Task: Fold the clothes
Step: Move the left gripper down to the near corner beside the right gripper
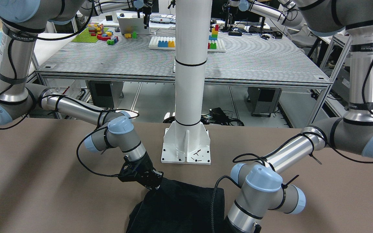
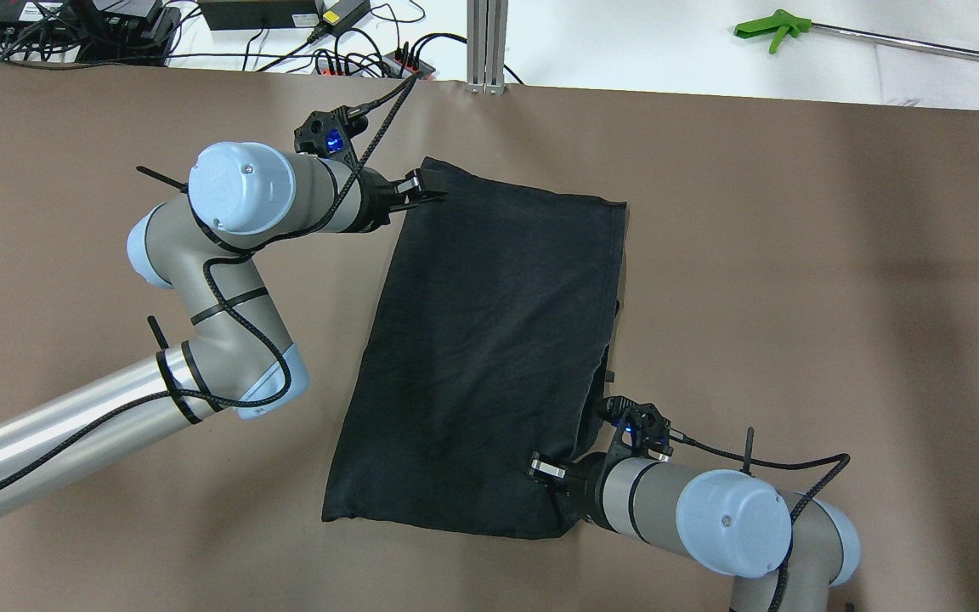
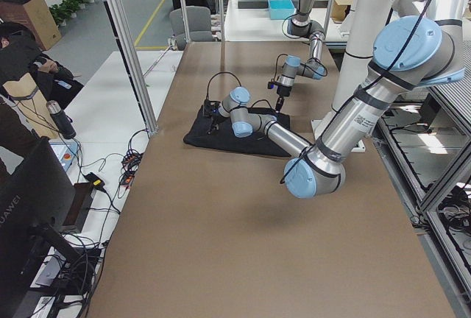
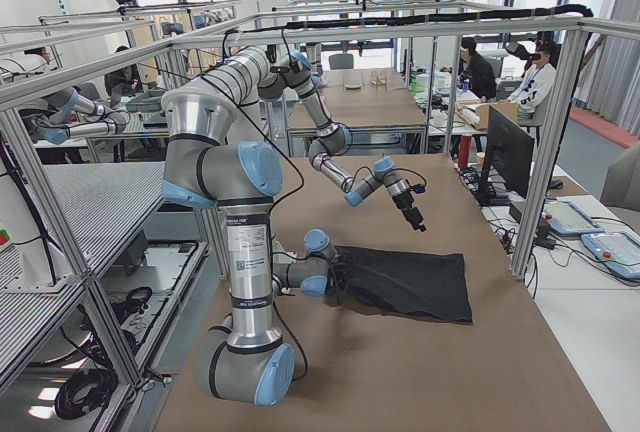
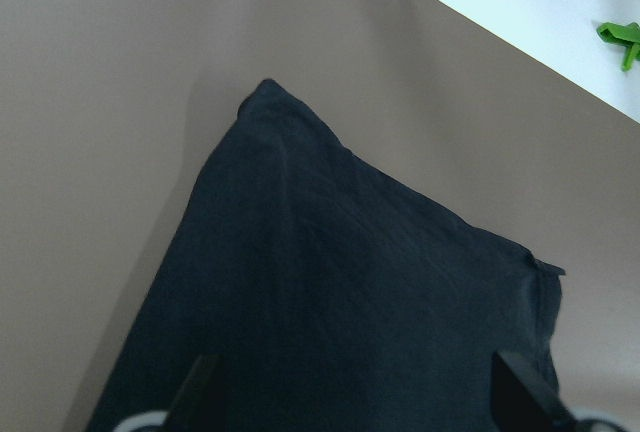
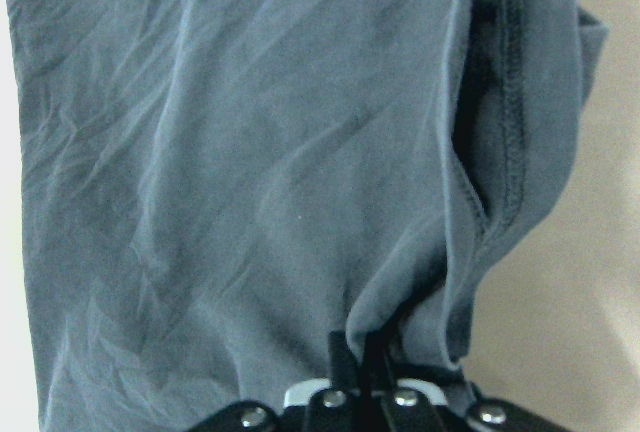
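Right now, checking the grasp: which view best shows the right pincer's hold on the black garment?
Right wrist-mounted: the right pincer is shut on bunched black garment. Overhead and front show it only at the garment's corner; side views, too small.

Left arm (image 2: 226, 340) is stretched forward with the elbow bent, and the left gripper (image 2: 427, 189) has its fingers spread wide. Right arm (image 2: 723, 514) sits tucked in close, the right gripper (image 6: 352, 350) clamped tight, pinching the black garment (image 2: 489, 340).
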